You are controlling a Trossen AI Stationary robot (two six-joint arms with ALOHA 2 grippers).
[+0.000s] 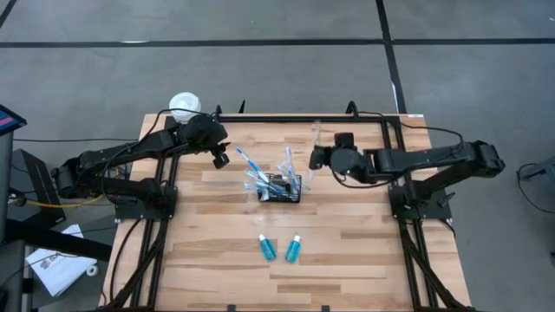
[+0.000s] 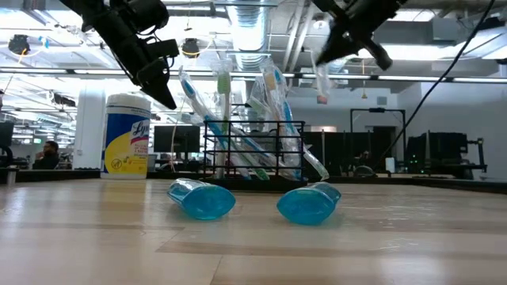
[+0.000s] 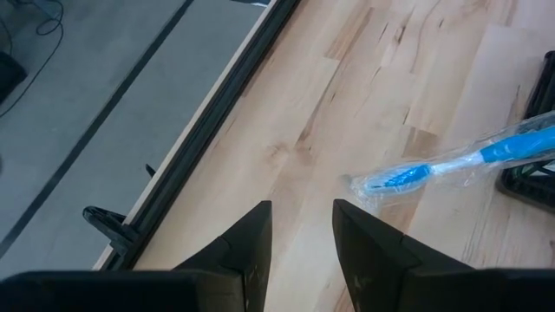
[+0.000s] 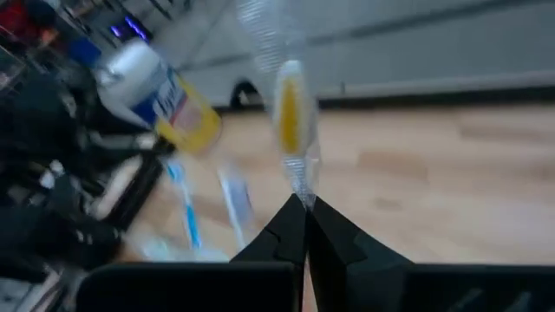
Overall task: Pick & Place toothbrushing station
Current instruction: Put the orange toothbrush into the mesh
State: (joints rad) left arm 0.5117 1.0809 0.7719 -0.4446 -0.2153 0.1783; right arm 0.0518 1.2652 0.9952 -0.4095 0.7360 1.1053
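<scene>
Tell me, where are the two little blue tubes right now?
In the high view the two teal tubes lie side by side on the wooden table, nearer the front edge than the black basket.

Both arms [image 1: 130, 160] were matte black, jointed tubes trailing black cables; each gripper [image 3: 299, 230] had two tapered dark fingers.
</scene>
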